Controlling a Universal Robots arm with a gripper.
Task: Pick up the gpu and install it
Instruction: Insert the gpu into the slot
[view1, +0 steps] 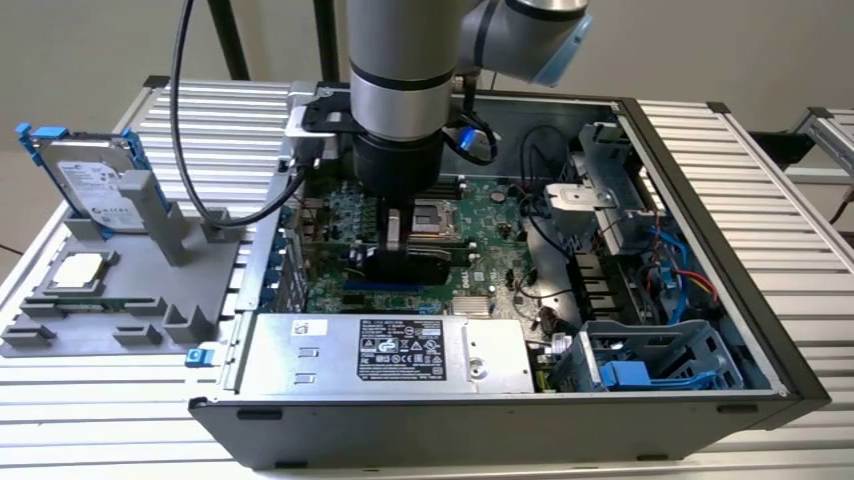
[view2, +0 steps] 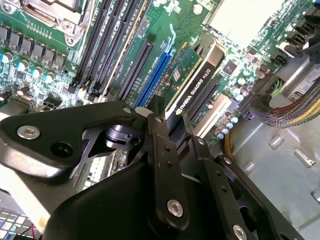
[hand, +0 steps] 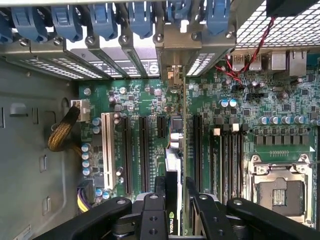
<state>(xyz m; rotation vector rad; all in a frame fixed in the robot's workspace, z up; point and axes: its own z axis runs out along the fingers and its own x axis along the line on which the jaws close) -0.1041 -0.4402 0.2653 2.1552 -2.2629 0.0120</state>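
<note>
- The claw (view1: 398, 262) is down inside the open computer case (view1: 694, 130), its fingers (view2: 165, 150) closed on the upper edge of the gpu (view2: 192, 85), which stands on edge between them.
- In the second wrist view the card reaches away from the claw toward the motherboard (view2: 125, 30), its black cooler face and a strip of green board showing — the lower edge sits at, or just above, the long expansion slots (view2: 150, 70). Whether it is already seated cannot be told.
- In the first wrist view the card runs straight ahead of the claw (hand: 175, 210) as a thin edge, its silver end bracket (hand: 175, 80) lying close to the rear slot openings under the blue retention clips (hand: 140, 20).
- The step in hand looks like the installation itself: the pick-up is done, and the card is being lined up with or pressed into its slot.
- By judgement, the next move calls for keeping the card square to the slot and the bracket lined with the rear opening, then a straight, even push — a tilt could jam the edge connector.
- Well off to the side of the claw, outside the case, a grey parts stand (view1: 120, 300) on the worktop (view1: 747, 180) carries a hard drive (view1: 94, 180).
</note>
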